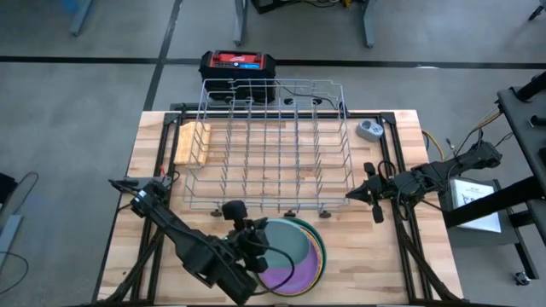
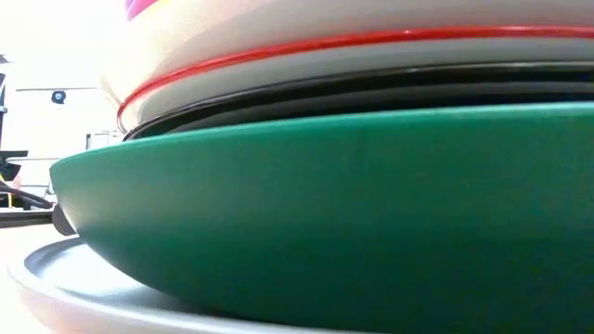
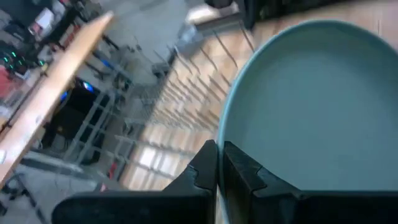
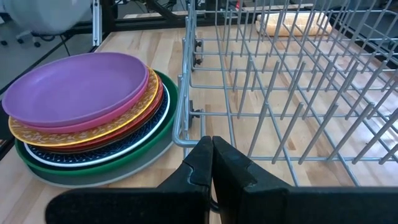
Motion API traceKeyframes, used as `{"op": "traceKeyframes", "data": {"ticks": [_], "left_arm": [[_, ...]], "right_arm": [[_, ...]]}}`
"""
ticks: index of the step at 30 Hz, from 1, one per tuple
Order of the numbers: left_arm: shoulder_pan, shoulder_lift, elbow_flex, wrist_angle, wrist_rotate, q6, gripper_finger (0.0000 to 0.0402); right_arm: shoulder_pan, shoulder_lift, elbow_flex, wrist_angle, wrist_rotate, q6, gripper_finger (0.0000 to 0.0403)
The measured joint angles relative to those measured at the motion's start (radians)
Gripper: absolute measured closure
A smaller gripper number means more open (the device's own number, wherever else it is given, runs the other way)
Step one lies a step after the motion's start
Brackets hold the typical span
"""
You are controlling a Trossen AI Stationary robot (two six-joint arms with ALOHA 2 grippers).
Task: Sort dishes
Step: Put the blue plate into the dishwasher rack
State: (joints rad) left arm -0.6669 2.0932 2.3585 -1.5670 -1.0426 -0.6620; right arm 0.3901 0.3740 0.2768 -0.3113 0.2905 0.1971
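Observation:
A stack of dishes [image 4: 87,124] sits on the table's near middle, with a purple plate [image 4: 78,87] on top and yellow-patterned, maroon, blue-patterned, white and green ones below. The low view shows the stack's green plate [image 2: 325,204] resting on a grey one [image 2: 83,278]. My left gripper [image 1: 254,234] is shut on a pale blue plate [image 1: 288,240] held over the stack. My right gripper [image 1: 352,196] is shut and empty, beside the near right corner of the silver wire rack [image 1: 269,145]. My left gripper pinches the pale blue plate's rim [image 3: 221,134] between its two fingers, one finger on the plate's upper face and one outside. It comes at the plate from the table's left. The plate is lifted clear of the purple plate below it.
The wire rack fills the table's middle, with a pale wooden block [image 1: 194,141] at its left end. A small grey object [image 1: 368,130] lies at the far right, a red-and-black box [image 1: 239,64] behind the table, and a paper [image 1: 473,200] off the right edge.

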Motion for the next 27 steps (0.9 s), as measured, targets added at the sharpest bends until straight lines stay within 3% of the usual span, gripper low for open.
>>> {"op": "traceKeyframes", "data": {"ticks": [15, 19, 27], "left_arm": [[0.027, -0.163, -0.016, -0.004, -0.408, 0.325, 0.0400], [0.058, -0.195, -0.016, -0.004, -0.467, 0.352, 0.0400], [0.139, -0.236, -0.016, -0.004, -0.469, 0.443, 0.0400]], "right_arm": [[0.000, 0.000, -0.004, 0.009, 0.000, -0.008, 0.0403], [0.000, 0.000, -0.006, 0.010, 0.000, -0.007, 0.0403], [0.000, 0.000, -0.009, 0.014, 0.000, -0.007, 0.0403]]}}
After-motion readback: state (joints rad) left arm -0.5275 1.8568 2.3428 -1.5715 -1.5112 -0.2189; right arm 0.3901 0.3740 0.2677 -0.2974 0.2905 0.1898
